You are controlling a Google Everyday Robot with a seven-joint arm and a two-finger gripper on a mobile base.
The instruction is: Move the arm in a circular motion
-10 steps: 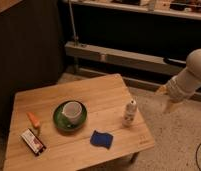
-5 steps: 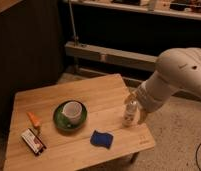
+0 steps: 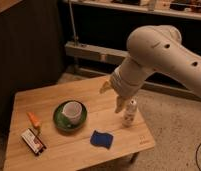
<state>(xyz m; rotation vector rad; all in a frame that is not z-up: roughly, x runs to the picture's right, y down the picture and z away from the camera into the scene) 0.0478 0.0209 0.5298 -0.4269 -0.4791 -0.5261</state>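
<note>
End effector (image 3: pixel 113 96) above table (image 3: pixel 54 102), beside bottle (image 3: pixel 129 113)

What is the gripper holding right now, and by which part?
Nothing. The gripper hangs empty above the table, fingers apart, beside the small white bottle.

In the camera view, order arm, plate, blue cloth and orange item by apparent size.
1. arm, nearest the camera, so its lead is exaggerated; its hand hangs over the table, near the bottle
2. plate
3. blue cloth
4. orange item
</note>
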